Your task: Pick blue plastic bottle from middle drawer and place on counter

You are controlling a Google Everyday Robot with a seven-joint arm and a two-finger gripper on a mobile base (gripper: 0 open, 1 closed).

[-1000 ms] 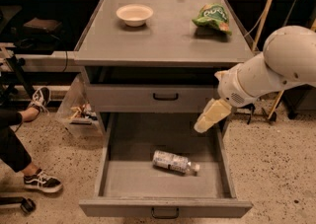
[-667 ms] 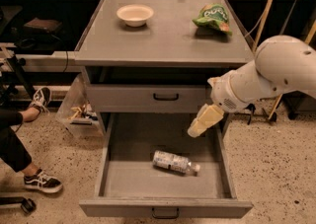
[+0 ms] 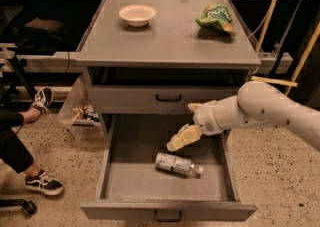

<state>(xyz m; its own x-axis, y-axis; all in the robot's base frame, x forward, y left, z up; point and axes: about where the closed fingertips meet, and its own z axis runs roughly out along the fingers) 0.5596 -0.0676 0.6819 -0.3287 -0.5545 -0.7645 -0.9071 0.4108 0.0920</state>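
The blue plastic bottle (image 3: 177, 164) lies on its side on the floor of the open middle drawer (image 3: 125, 181), cap pointing right. My gripper (image 3: 181, 138) reaches in from the right on a white arm and hangs just above the bottle's left end, not touching it. The counter (image 3: 165, 36) is the grey top of the cabinet above the drawers.
A white bowl (image 3: 137, 14) and a green snack bag (image 3: 216, 16) sit on the counter. A shut drawer front with a black handle (image 3: 168, 98) is above the open one. A person's legs and shoes (image 3: 44, 182) are at the left, beside a clear bin (image 3: 80, 113).
My gripper has moved left and down into the open drawer, closer to the bottle. The bottle has not moved.
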